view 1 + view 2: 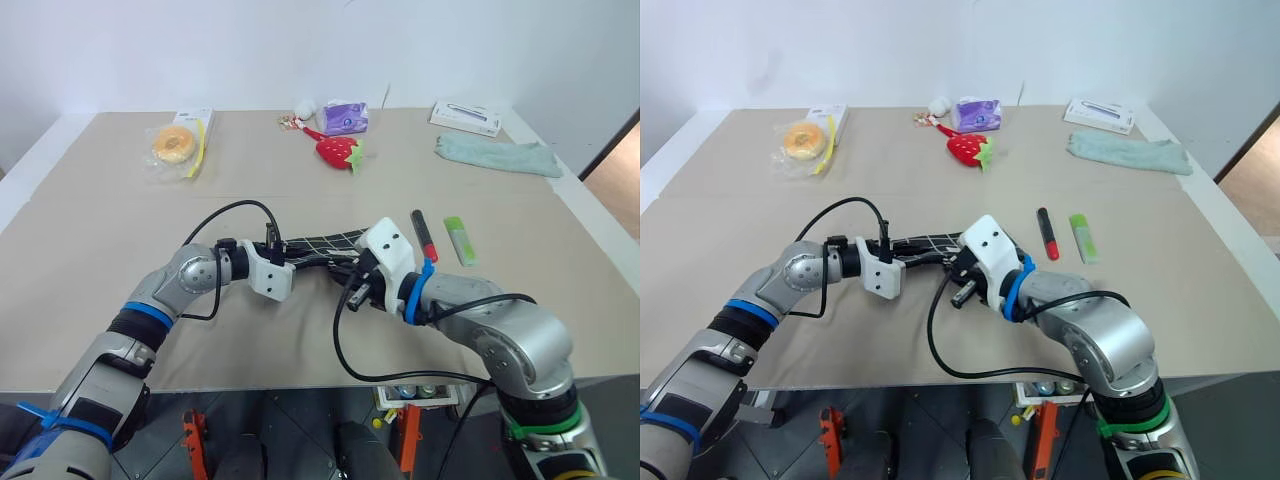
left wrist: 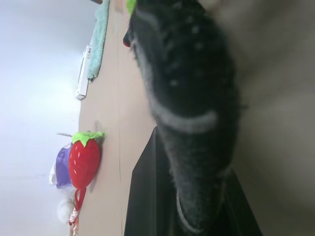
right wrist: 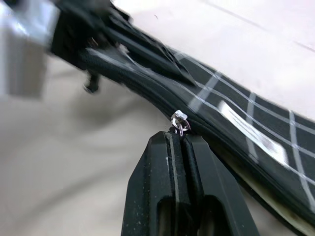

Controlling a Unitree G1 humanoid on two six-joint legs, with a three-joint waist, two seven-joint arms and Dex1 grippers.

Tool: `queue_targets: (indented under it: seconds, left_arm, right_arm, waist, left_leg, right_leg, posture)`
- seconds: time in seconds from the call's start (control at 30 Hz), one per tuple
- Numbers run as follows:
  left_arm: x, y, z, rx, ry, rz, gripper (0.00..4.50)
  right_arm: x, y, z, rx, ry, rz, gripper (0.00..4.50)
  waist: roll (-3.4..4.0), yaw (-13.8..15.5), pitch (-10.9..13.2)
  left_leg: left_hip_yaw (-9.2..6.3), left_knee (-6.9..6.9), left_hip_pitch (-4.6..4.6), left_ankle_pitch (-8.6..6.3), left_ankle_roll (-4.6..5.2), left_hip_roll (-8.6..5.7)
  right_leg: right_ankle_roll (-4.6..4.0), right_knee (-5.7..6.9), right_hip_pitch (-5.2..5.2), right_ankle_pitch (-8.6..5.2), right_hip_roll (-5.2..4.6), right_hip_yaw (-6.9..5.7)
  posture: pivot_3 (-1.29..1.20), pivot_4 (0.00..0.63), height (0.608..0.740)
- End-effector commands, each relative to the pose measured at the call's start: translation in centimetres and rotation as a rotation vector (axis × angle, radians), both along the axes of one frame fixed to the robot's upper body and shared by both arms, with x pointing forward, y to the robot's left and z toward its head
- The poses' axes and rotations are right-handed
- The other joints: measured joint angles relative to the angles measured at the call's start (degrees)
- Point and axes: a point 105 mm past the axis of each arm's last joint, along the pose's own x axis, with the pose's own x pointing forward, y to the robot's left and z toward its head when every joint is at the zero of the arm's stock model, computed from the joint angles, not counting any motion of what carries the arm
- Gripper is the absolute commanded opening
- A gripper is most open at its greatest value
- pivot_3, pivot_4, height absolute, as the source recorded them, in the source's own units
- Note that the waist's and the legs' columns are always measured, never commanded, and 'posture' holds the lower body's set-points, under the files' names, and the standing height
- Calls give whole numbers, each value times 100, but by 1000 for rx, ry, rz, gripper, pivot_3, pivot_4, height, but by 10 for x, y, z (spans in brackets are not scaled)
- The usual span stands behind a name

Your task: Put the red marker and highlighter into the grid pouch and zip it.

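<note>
Counts: one grid pouch (image 1: 320, 246), one red marker (image 1: 423, 234), one highlighter (image 1: 458, 240), two grippers.

Other stuff at the table's (image 1: 100, 300) far edge: one strawberry toy (image 1: 338, 151), one purple packet (image 1: 346, 117), one bagged donut (image 1: 174, 144), one pale green cloth (image 1: 497, 154), two white boxes (image 1: 466, 117), and a small white item (image 1: 305, 109) beside the purple packet, too small to identify.

The pouch is stretched between the two grippers near the table's middle, looks lifted slightly off the surface but hard to be sure from the head views.

Left gripper (image 1: 908, 247): fingers pressed together on the pouch's left end; in the left wrist view the black fabric (image 2: 189, 98) fills the space right in front of the camera.

Right gripper (image 3: 179, 137): fingers fully together, tips right at the small silver zipper ring (image 3: 179, 121) on the pouch's edge. They appear to pinch the pull just below the ring, though the pinch point itself is hidden between the fingers. White grid lines and the white label (image 3: 253, 132) run along the pouch face just beyond the fingertips.

Marker and highlighter lie flat on the table, side by side but not touching, just to the right of the right gripper's wrist, marker nearer the pouch. Both outside the pouch, red cap end toward the robot.
</note>
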Motion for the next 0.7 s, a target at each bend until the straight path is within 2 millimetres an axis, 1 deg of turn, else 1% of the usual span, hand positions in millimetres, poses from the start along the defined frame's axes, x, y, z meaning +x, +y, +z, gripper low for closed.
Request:
queue_targets:
  seconds: [0.03, 0.13, 0.23, 0.37, 0.4, 0.43, 0.5, 0.53, 0.6, 0.67, 0.7]
  left_arm:
    - [0, -6, 13, -34, -36, -19, 0]
    - [0, -7, 14, -38, -39, -22, 0]
    - [0, -6, 14, -41, -38, -20, 0]
    - [0, -3, 14, -46, -33, -12, 0]
    - [1, -2, 15, -49, -32, -7, 0]
    - [1, -2, 15, -52, -31, -4, 0]
    - [3, -1, 16, -58, -28, 8, 0]
    - [5, 0, 17, -70, -24, 18, 0]
    - [8, 2, 19, -103, -8, 42, 0]
    - [10, 3, 20, -125, 5, 57, 0]
    - [10, 3, 21, -142, 14, 64, 0]
  right_arm:
    - [-10, 14, 12, 23, -54, 60, 45]
    - [-10, 13, 12, 22, -52, 55, 45]
    - [-6, 7, 12, 17, -57, 32, 45]
    - [-4, -6, 15, -2, -80, 9, 45]
    - [-5, -10, 16, 1, -74, 12, 783]
    - [-6, -12, 17, 3, -69, 15, 1012]
    - [-7, -20, 22, 17, -65, 17, 1970]
    - [-8, -27, 25, 23, -67, 13, 2533]
    - [-9, -40, 32, 35, -76, 3, 3391]
    - [-7, -53, 42, 89, -86, -17, 4447]
    - [-4, -61, 47, 106, -92, -46, 4480]
  waist:
    - [0, 0, 0]
    - [0, 0, 0]
    - [0, 0, 0]
    - [0, 1, 0]
    - [0, 2, 0]
    - [0, 3, 0]
    - [0, 6, 0]
    - [0, 7, 0]
    - [0, 12, 0]
    - [0, 12, 0]
    - [0, 12, 0]
  left_leg:
    - [0, 0, -1, 0, 0, -1]
    - [0, 0, -1, 0, 0, -2]
    - [0, 0, 0, 0, 0, -1]
    - [0, 0, 0, 0, 0, -1]
    - [0, 0, 0, 0, 0, -1]
    - [0, 0, 0, 0, 0, -1]
    - [-1, 0, -1, 0, 0, -1]
    - [-1, 0, -2, 0, 0, -2]
    - [-1, 0, -2, 0, 0, -2]
    - [-1, 0, -2, 0, 0, -2]
    - [-1, 0, 0, 0, 0, -1]
  right_leg:
    - [0, 0, 0, 0, -2, 0]
    - [0, -1, 0, 0, -2, 0]
    - [0, 0, 0, 0, -1, 0]
    - [0, 0, 0, 0, -2, 0]
    - [0, 0, 0, 0, -2, 0]
    - [0, 0, 0, 0, -1, 0]
    - [0, -1, 0, 0, -2, -1]
    - [0, -1, 0, 0, -2, -1]
    - [0, -1, 0, 0, -2, 0]
    - [0, -1, 0, 0, -2, 0]
    - [0, -1, 1, 0, -2, -1]
  posture:
    - [0, 150, 740]
    - [0, 150, 740]
    - [0, 150, 740]
    - [0, 150, 740]
    - [0, 150, 740]
    - [0, 150, 740]
    - [0, 150, 740]
    - [0, 150, 740]
    - [0, 150, 740]
    - [0, 150, 740]
    - [0, 150, 740]
